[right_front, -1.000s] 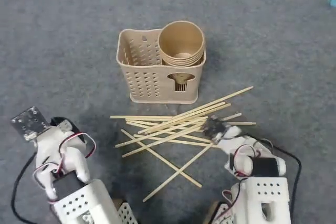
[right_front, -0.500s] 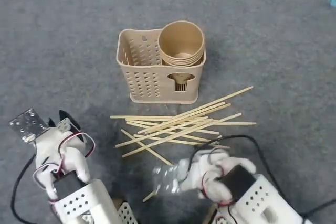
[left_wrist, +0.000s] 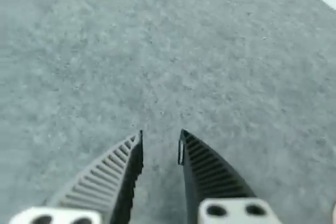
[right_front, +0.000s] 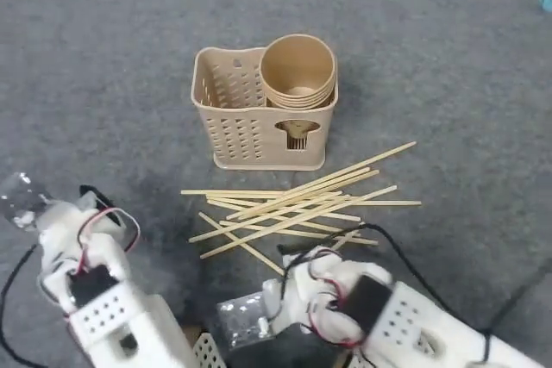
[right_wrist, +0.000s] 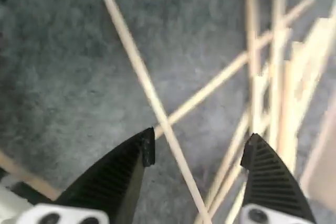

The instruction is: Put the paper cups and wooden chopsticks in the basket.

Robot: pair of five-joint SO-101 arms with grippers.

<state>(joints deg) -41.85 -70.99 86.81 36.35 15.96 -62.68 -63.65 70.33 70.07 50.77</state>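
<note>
Before basket [right_front: 241,131], chopsticks [right_front: 293,208] flat, mostly crosswise

The left gripper [left_wrist: 160,136] sits at the near left, its jaws parted narrowly. The right gripper [right_wrist: 199,144] gapes wide. The right arm [right_front: 379,312] is folded low at the near right, seemingly pointing left.

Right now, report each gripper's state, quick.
Left gripper: slightly open, empty, over bare carpet.
Right gripper: wide open, holding nothing; a chopstick lies on the carpet between its jaws.
</note>
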